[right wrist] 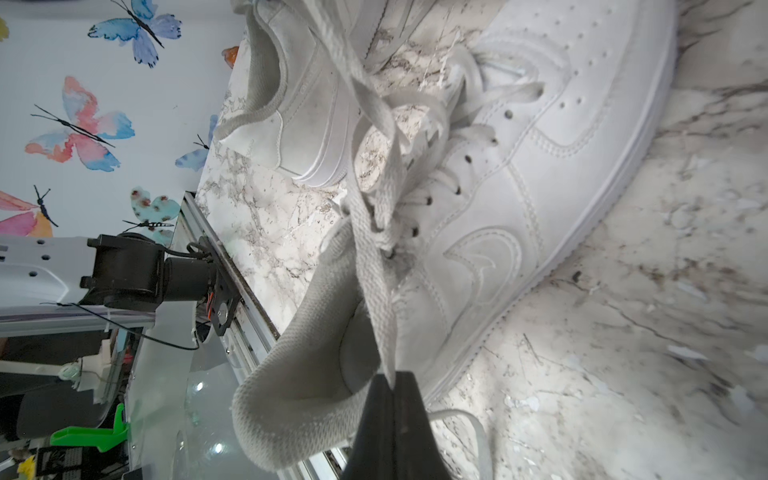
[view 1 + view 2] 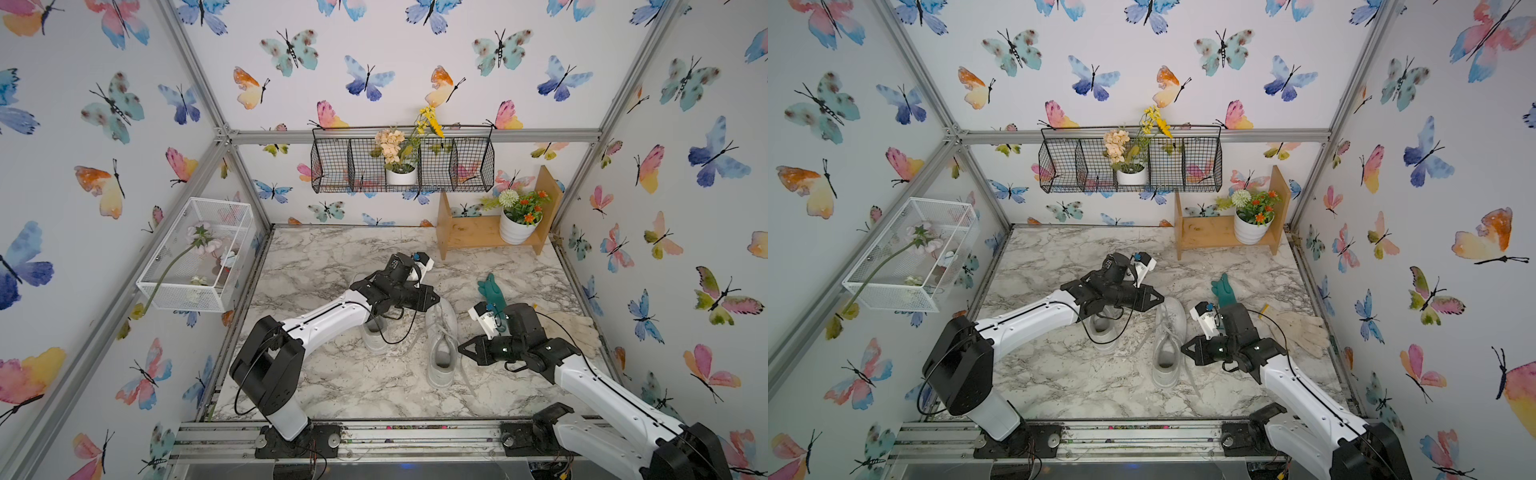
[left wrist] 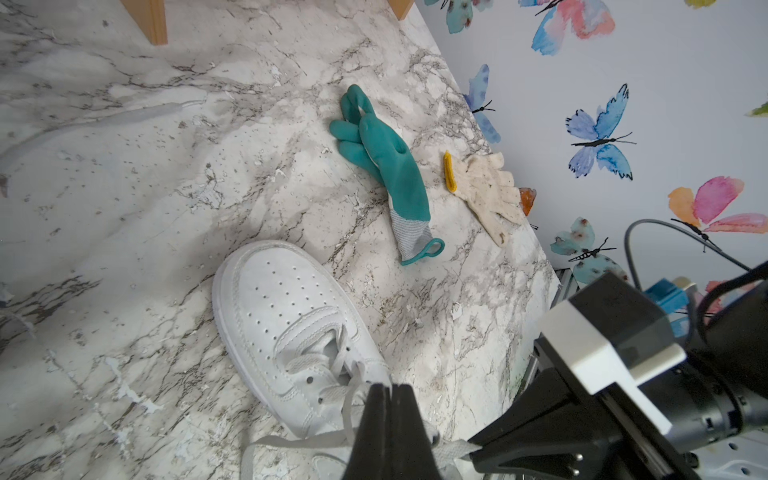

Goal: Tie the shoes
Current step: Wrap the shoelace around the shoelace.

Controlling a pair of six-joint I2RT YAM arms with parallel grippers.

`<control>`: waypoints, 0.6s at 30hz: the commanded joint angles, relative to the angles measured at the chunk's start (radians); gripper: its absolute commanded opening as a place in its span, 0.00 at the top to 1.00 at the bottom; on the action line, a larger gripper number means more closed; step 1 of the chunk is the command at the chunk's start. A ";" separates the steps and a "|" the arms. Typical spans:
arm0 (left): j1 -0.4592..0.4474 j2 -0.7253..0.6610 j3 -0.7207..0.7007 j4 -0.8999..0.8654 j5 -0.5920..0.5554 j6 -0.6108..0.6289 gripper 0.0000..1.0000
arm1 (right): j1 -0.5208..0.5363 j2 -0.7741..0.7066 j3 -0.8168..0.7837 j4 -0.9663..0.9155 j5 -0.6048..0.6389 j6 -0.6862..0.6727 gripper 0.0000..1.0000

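Both jaw pairs pinched shut on laces.
The left gripper (image 3: pixel 390 388) grips a lace strand (image 3: pixel 355 374) at its tips; the right gripper (image 1: pixel 392 377) clamps the lace (image 1: pixel 372 266) stretching ahead to the white sneaker (image 1: pixel 540 187).

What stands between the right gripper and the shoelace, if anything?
Nothing visible does. The right gripper is shut on a lace of the shoe beside it. The green glove lies further back on the table, apart from that shoe and out of the way.

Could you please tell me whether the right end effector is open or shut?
Shut: in the right wrist view, the right end effector has its jaws closed, pinching a lace.
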 commanded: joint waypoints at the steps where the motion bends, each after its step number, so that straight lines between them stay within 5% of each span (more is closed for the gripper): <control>1: 0.007 -0.060 -0.024 -0.010 -0.045 0.017 1.00 | 0.000 -0.057 0.014 -0.009 0.112 0.080 0.98; 10: 0.007 -0.127 -0.101 0.012 -0.041 0.041 1.00 | -0.024 -0.049 0.078 -0.051 0.261 0.149 0.98; 18: 0.007 -0.184 -0.151 0.013 -0.078 0.044 1.00 | -0.174 0.002 0.132 -0.084 0.233 0.110 0.98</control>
